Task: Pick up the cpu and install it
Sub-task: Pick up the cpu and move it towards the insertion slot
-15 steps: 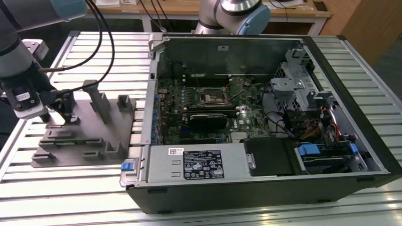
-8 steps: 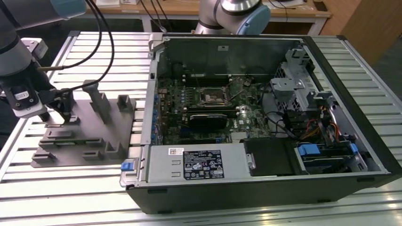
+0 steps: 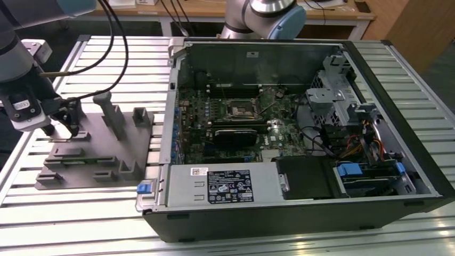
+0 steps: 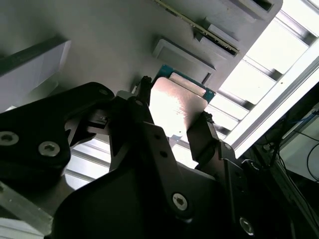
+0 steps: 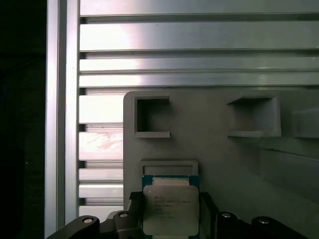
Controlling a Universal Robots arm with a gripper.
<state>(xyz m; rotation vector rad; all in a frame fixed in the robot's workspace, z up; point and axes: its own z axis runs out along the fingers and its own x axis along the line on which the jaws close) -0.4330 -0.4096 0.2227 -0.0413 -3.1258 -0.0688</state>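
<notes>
Pick-up step in hand at grey fixture (image 3: 106,152), 9 o'clock of computer case (image 3: 299,218): gripper (image 3: 62,129) jaws seemingly pinched on opposite cpu (image 5: 171,209) edges, at chip width; clean lift wants level, straight rise.

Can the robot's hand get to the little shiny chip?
Looks like yes. The hand is down at the grey tray, and its fingers sit on both sides of the cpu, seemingly gripping it. Nothing is in between.

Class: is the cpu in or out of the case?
Out: the cpu is at the grey holder outside the computer case, by the pincer.
</notes>
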